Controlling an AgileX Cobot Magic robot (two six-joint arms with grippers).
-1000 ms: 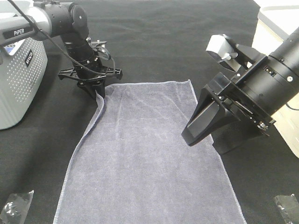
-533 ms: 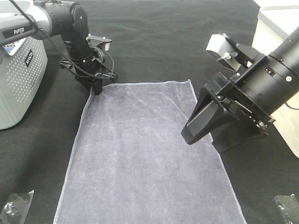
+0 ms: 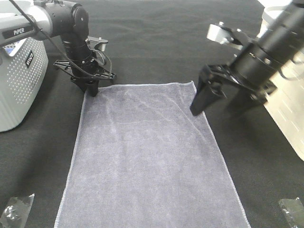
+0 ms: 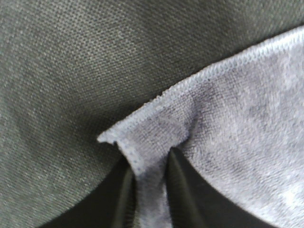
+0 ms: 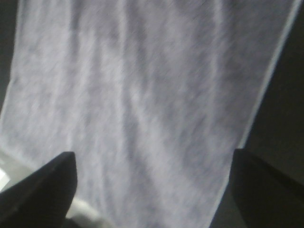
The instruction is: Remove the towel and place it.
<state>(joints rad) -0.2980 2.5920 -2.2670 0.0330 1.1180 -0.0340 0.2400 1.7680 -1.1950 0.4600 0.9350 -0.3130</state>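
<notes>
The left gripper (image 3: 91, 89) is at the far left corner of the large rectangular grey-lavender terry towel (image 3: 147, 156), its fingers slightly open. The right gripper (image 3: 219, 103) is spread wide well above the towel's right edge, still moving. The towel lies flat on the black fabric table covering (image 3: 156, 42), its near end cut off. The right wrist view is blurred.

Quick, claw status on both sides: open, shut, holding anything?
Left claw: slightly open, at a corner of the towel but not gripping it.
Right claw: open, holding nothing.
</notes>
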